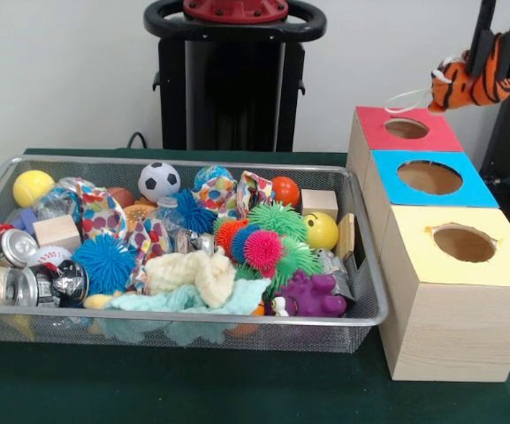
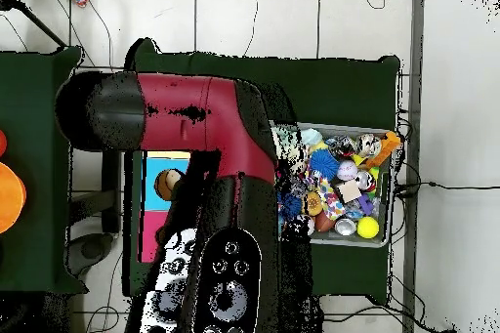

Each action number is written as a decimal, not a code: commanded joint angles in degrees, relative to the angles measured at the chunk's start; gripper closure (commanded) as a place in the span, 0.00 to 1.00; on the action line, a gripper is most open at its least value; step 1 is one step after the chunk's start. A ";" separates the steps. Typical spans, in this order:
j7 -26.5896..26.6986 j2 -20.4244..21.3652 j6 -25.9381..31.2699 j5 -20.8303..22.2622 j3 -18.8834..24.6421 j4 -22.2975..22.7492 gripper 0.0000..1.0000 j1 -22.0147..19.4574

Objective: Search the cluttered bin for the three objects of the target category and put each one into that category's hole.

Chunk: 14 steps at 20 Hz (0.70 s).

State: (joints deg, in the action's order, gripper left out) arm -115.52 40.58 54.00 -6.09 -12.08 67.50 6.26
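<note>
**Risk: the plush tiger may miss the red hole on release**

The small orange plush tiger with black stripes (image 1: 468,82) hangs in the air at about 1 o'clock in the front view. The black two-finger gripper (image 1: 493,64) has its fingers closed on the toy's body, so the toy is carried and touches nothing else. It sits above the round hole with the red paper surround (image 1: 406,128) on the pale wooden box, but toward the 2 o'clock side of the hole, not straight over it.

I judge this offset to be the main danger. If the fingers open here, the toy could land on the red paper or on the rim, or roll off the far side of the box. The toy is soft and hangs tilted, with a thin white loop trailing from it; this loop could catch on a finger and pull the toy sideways.

The neighbouring hole with the blue paper surround (image 1: 430,177) is just beside, at 6 o'clock from the red one, and a bounce could send the toy there. The hole with the yellow paper surround (image 1: 463,243) is further away.

The wide silver wire-mesh basket (image 1: 361,320) lies at 9 o'clock, well apart from the gripper, full of spiky balls and cloths. In the overhead view the red arm (image 2: 195,119) covers the boxes, so alignment cannot be checked there.
</note>
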 commanded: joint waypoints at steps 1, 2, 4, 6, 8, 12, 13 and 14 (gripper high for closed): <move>-12.54 -2.13 1.91 -0.72 0.41 4.09 1.00 -0.74; -12.52 -2.32 1.46 -0.87 0.61 4.33 1.00 -0.84; -12.45 -2.31 0.81 -0.91 0.71 4.82 1.00 -0.89; -12.26 -2.72 -0.11 -0.97 0.96 5.04 1.00 -1.14; -12.27 -2.62 -0.99 -1.11 1.09 5.97 1.00 -1.18; -12.73 -2.11 -1.66 -1.25 0.84 7.93 1.00 -0.83; -12.86 -1.95 -1.59 -1.27 0.72 8.28 1.00 -0.70; -12.89 -1.74 -1.91 -1.48 0.78 9.15 1.00 -0.70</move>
State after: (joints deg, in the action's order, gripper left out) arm -115.52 40.17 53.96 -6.40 -12.08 67.91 6.26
